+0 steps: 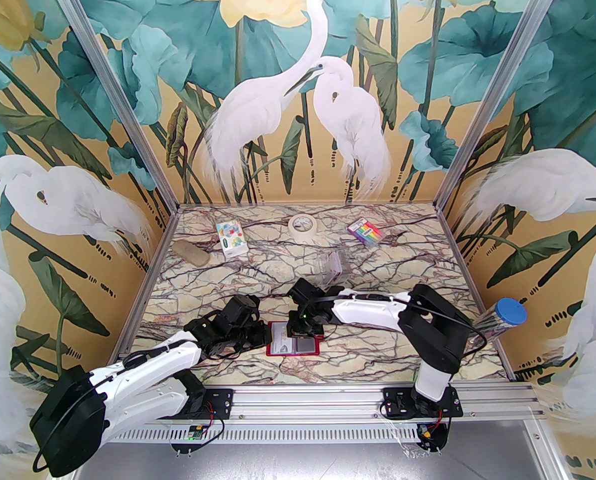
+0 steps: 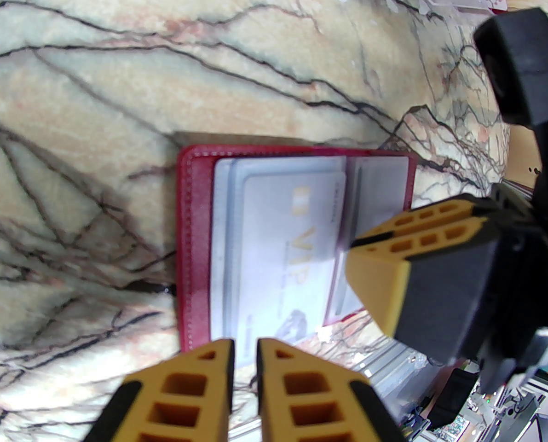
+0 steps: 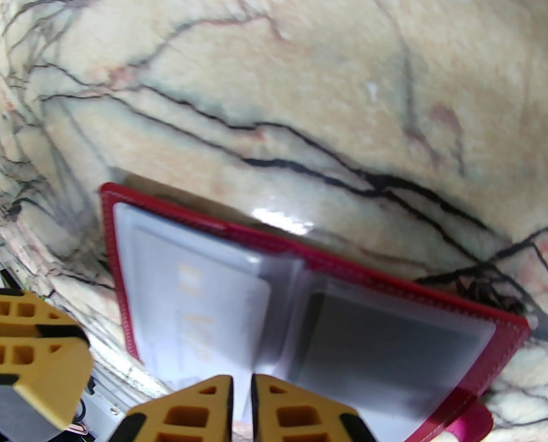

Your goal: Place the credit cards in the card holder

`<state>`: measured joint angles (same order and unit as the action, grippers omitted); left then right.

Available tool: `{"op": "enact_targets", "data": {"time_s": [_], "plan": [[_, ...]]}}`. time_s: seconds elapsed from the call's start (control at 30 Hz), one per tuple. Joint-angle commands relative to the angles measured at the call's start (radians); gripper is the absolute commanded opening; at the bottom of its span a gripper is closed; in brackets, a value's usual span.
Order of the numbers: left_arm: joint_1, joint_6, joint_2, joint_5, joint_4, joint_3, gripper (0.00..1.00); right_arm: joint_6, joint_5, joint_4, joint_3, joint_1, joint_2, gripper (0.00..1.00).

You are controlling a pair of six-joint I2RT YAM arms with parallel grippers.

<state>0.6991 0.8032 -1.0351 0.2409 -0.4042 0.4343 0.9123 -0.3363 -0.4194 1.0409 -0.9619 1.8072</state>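
Note:
The card holder [image 1: 291, 355] lies open on the marble near the front edge, red rim up, clear sleeves inside [image 2: 195, 247] [image 3: 504, 325]. A pale credit card [image 2: 283, 247] marked VIP sits in its left sleeve [image 3: 200, 302]. A dark card [image 3: 384, 339] fills the right sleeve. My left gripper [image 1: 263, 337] [image 2: 244, 355] is at the holder's left end, jaws almost together over the sleeve edge. My right gripper [image 1: 302, 329] [image 3: 241, 396] hangs over the middle fold, jaws a narrow slit apart. A raised clear page runs up to its tips [image 2: 375, 242].
Behind the holder stands a clear plastic box [image 1: 334, 263]. Along the back lie a tape roll [image 1: 303, 226], a rainbow-striped packet [image 1: 364, 231], a white printed box [image 1: 231, 239] and a beige stone-like lump [image 1: 191, 254]. A blue-capped tube [image 1: 503, 318] leans at the right wall.

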Motion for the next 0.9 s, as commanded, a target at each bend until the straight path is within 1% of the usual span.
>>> {"op": "enact_targets", "data": {"time_s": [0.0, 0.33, 0.6, 0.7, 0.87], "plan": [[0.000, 0.013, 0.000, -0.016, -0.004, -0.004, 0.16, -0.016, 0.013, -0.012, 0.013, -0.001, 0.023, 0.14], [0.001, 0.012, 0.009, -0.017, -0.007, 0.000, 0.16, -0.020, 0.017, -0.009, 0.000, -0.001, 0.030, 0.13], [0.001, 0.022, -0.012, 0.015, 0.044, -0.003, 0.17, -0.015, 0.020, 0.004, -0.021, -0.001, 0.042, 0.11], [0.001, 0.022, -0.024, 0.030, 0.066, -0.005, 0.23, -0.015, 0.025, 0.005, -0.027, -0.001, 0.044, 0.11], [0.000, 0.023, -0.042, 0.046, 0.093, -0.010, 0.28, -0.018, 0.025, 0.007, -0.033, -0.001, 0.043, 0.10]]}}
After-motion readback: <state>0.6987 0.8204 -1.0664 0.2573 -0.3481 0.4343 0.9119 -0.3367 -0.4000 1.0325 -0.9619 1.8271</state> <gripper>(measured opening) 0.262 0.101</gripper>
